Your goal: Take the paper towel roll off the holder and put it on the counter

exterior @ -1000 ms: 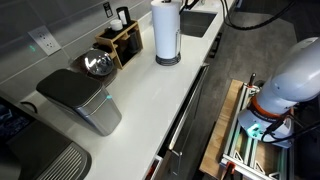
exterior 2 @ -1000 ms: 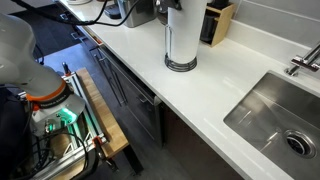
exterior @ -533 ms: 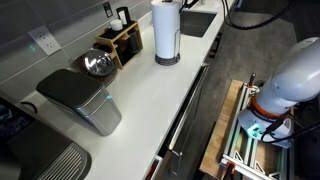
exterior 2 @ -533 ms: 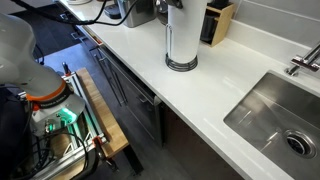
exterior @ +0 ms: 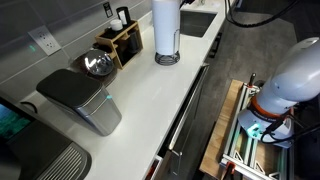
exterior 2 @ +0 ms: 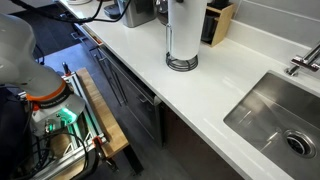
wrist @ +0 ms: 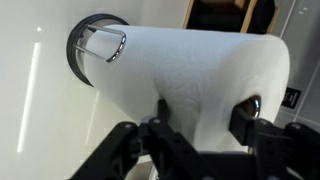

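Note:
The paper towel roll [exterior: 166,25] [exterior 2: 182,25] is a thick white cylinder, lifted partly up off the holder [exterior: 167,58] [exterior 2: 181,63]. The holder's round dark-rimmed base and thin wire rods show beneath it on the white counter [exterior: 150,100] [exterior 2: 200,100]. In the wrist view my gripper [wrist: 203,110] is shut on the paper towel roll [wrist: 200,70], one black finger in its core hole, the other on its outside. The holder [wrist: 97,50] shows past the roll's end. In both exterior views the gripper is cut off by the top edge.
A wooden box with dark bottles [exterior: 122,40] [exterior 2: 220,20] stands by the wall near the roll. A metal bowl [exterior: 97,65] and a grey appliance [exterior: 80,100] sit further along. The inset sink [exterior 2: 275,120] with its faucet [exterior 2: 300,62] lies beyond the holder.
The paper towel roll has risen with my gripper. The lower part of the holder's rods, covered before, now shows beneath it.

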Motion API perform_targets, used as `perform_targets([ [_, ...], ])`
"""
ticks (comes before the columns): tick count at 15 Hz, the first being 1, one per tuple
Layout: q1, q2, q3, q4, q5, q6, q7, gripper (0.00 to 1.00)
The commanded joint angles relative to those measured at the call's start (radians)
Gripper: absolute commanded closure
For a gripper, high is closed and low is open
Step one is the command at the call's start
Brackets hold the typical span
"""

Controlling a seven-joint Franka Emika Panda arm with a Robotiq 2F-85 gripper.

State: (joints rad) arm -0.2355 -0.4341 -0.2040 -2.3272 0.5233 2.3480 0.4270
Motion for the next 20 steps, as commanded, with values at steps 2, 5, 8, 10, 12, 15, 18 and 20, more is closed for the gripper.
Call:
perform_targets([
  [2,-0.021,-0.037,0.021,0.028,-0.086,-0.022,0.020,0.66],
  [5,-0.019,-0.044,0.028,0.063,-0.129,-0.044,0.014,0.66],
  [8,-0.011,-0.051,0.026,0.102,-0.149,-0.076,-0.003,0.66],
  [10,-0.018,-0.048,0.032,0.136,-0.179,-0.109,0.005,0.66],
  [12,-0.021,-0.042,0.035,0.167,-0.204,-0.139,0.012,0.66],
  [15,-0.014,-0.036,0.029,0.206,-0.209,-0.179,0.003,0.66],
  [18,-0.009,-0.034,0.026,0.248,-0.211,-0.205,-0.010,0.66],
  [20,-0.012,-0.033,0.029,0.278,-0.220,-0.223,-0.009,0.66],
])
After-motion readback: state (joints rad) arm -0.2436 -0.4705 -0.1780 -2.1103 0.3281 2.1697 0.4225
